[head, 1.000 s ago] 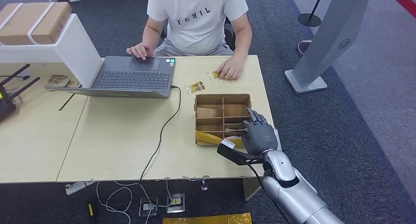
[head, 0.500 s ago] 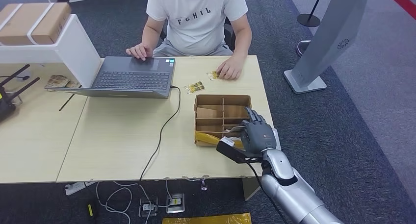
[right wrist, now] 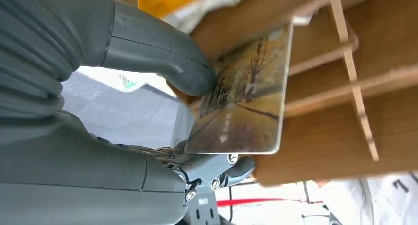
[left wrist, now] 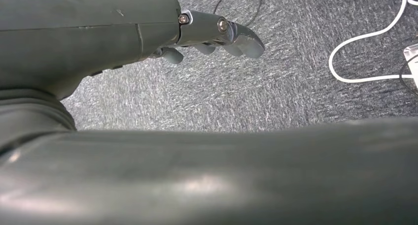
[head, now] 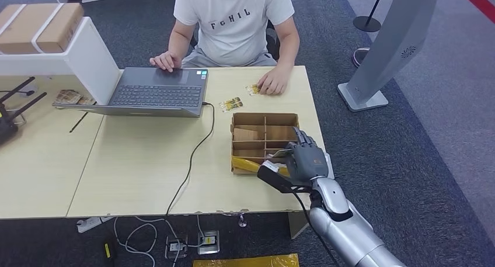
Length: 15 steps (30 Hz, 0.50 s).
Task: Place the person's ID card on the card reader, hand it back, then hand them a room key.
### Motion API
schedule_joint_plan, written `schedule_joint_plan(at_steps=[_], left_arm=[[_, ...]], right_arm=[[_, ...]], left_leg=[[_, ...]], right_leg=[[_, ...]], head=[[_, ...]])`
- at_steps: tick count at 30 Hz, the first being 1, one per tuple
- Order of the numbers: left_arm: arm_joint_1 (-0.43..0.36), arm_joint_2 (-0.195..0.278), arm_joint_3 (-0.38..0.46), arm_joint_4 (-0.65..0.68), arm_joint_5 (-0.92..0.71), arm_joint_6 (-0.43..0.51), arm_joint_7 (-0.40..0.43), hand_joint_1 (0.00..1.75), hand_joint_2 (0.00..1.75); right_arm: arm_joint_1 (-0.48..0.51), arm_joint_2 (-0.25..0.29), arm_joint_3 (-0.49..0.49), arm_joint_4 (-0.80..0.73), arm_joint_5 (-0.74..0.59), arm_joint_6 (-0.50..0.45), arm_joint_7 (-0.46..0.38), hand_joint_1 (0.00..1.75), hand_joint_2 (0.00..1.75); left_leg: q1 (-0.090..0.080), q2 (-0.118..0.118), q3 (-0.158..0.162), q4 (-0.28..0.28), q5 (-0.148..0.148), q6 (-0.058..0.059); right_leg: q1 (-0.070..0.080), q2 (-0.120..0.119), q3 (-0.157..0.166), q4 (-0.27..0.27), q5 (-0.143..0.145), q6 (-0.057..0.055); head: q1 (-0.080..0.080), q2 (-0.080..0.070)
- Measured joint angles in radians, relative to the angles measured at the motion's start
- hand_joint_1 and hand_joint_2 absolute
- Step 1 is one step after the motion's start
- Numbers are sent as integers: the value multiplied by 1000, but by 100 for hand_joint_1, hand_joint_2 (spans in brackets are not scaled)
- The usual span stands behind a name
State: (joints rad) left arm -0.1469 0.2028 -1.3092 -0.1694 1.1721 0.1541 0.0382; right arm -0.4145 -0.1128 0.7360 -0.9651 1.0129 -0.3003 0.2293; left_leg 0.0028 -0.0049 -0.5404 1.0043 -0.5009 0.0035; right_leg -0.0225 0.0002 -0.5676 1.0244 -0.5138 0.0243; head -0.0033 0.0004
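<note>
A: What did we find at the right hand (head: 306,160)?

B: From the head camera we saw it at the near right corner of the divided cardboard box (head: 264,139), palm down, fingers reaching over the box's near compartments. A sliver of something pale showed at its fingertips, too small for us to name there.

A: And the wrist camera settled that?

B: It did. There we saw the right hand (right wrist: 148,136) pinching a room key (right wrist: 241,97), a card printed with autumn trees, between the thick thumb and the darker fingers beneath. The card was held just against the box's thin dividers (right wrist: 352,72); we could not tell whether it touched them.

A: The left hand?

B: We saw the left hand (left wrist: 207,35) from its own wrist camera, hanging over grey carpet (left wrist: 296,82) with fingers loosely curled and holding nothing. A white cable (left wrist: 365,52) looped on the floor near it.

A: Moving outward from the box?

B: Beyond the box's far side, two small cards (head: 232,104) lay on the table (head: 134,162), and a little farther the person's hand (head: 273,82) rested on another card (head: 253,89). Which of these was the ID card we could not tell. Left of the box sat an open laptop (head: 157,92), its black cord (head: 195,156) running past the box toward the table's near edge. The person's other hand (head: 165,60) rested on the laptop's far edge.
</note>
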Motion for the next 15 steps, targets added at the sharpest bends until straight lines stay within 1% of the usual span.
schedule_joint_plan(at_steps=[6,15], left_arm=[[0,2,0,0,8,0,-1,0,0],[0,2,0,0,15,0,-4,0,0]], right_arm=[[-14,-20,-50,-170,31,71,16,175,175],[-31,-31,-88,-328,26,71,-16,175,175]], left_leg=[[0,0,0,0,0,0],[0,0,0,0,0,0]], right_leg=[[0,0,0,0,0,0],[0,0,0,0,0,0]], head=[[0,0],[0,0]])
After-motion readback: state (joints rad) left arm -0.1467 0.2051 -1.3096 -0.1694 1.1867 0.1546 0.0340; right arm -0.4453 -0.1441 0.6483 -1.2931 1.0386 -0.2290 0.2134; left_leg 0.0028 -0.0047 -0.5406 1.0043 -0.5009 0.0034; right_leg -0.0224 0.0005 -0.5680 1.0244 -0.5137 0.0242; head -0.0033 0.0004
